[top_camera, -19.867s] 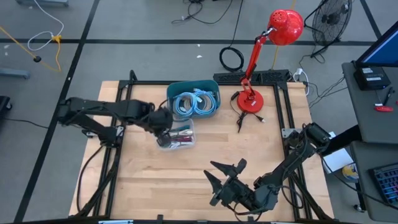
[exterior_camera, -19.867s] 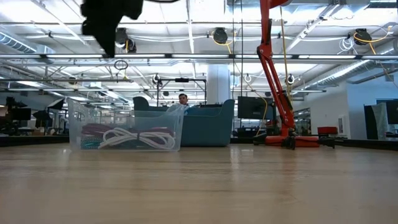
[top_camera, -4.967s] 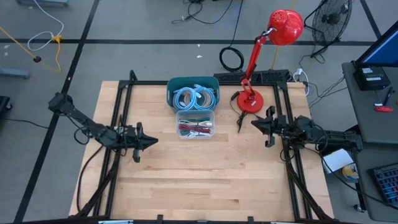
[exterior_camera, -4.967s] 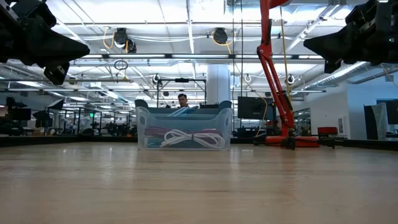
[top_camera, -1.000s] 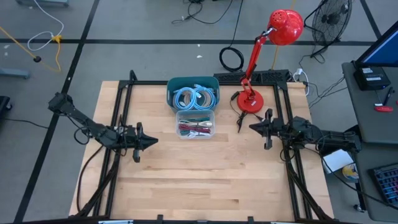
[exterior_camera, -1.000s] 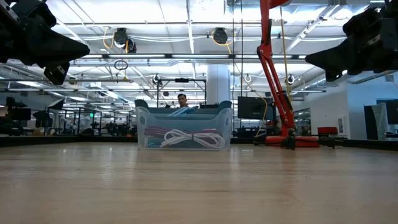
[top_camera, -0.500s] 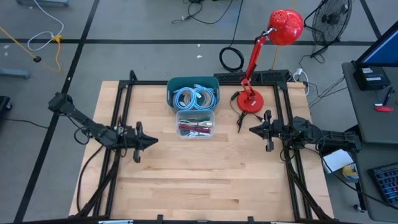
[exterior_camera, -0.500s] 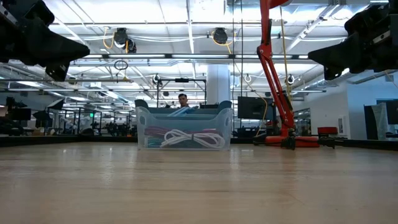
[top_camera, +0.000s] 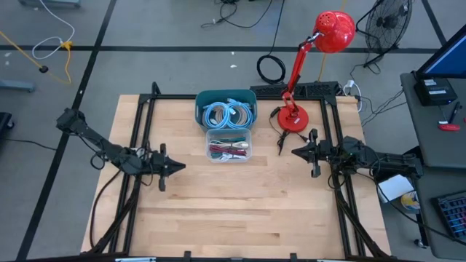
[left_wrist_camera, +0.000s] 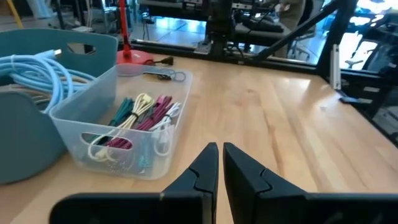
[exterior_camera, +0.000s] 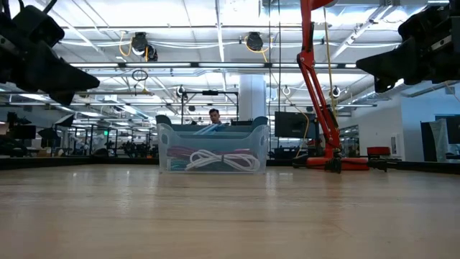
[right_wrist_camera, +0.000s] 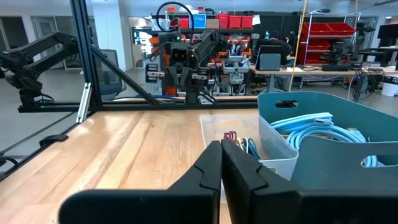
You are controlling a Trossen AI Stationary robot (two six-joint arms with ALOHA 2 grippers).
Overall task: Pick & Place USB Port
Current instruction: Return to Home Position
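Presently we find the left gripper (top_camera: 180, 166) raised over the left side of the tabletop (top_camera: 218, 211), its fingers closed on nothing. At centre, the transparent bin (left_wrist_camera: 179, 117) stands against the teal bin (top_camera: 226, 93) and holds the charger cables (top_camera: 229, 150), pink ones among them. The right gripper (top_camera: 295, 152) hangs at the right side, fingers likewise closed and empty. We see no charger cable outside the bins, so we judge placement complete, with only the arms' retreat outstanding.

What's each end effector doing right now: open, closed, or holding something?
Left end effector: closed, empty, hovering left of the transparent bin.
Right end effector: closed, empty, hovering right of that bin.
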